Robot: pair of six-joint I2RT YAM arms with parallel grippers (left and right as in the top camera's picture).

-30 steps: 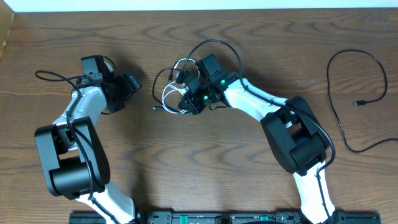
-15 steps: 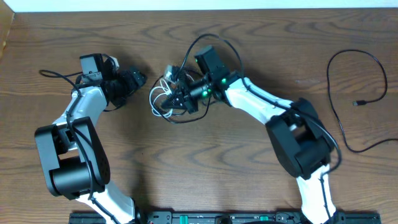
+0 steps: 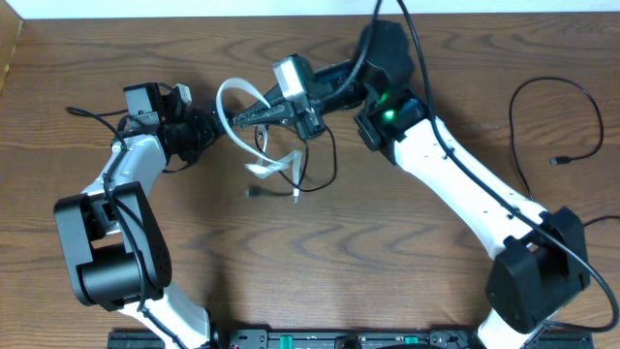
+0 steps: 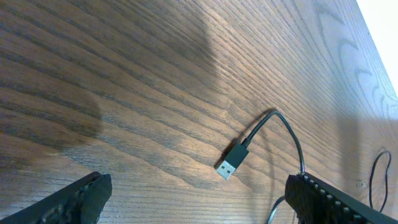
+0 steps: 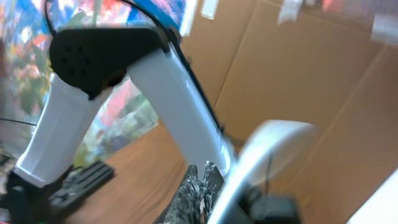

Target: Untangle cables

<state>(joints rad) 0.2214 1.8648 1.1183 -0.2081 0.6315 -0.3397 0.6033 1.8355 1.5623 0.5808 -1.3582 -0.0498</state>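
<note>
I see white cable [image 3: 271, 165] dangling and black cable [image 3: 334, 165] lying toward worktop's [image 3: 387, 262] 12 o'clock. Light, limp, slick; I'd grab near plugs. Right gripper [image 3: 234, 117] clamps white cable; left gripper [image 3: 203, 129] at its 9 o'clock gapes.

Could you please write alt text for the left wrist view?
A black cable ends in a USB plug lying flat on the wooden table, just ahead of the open left gripper, whose dark fingertips fill the bottom corners.
</note>
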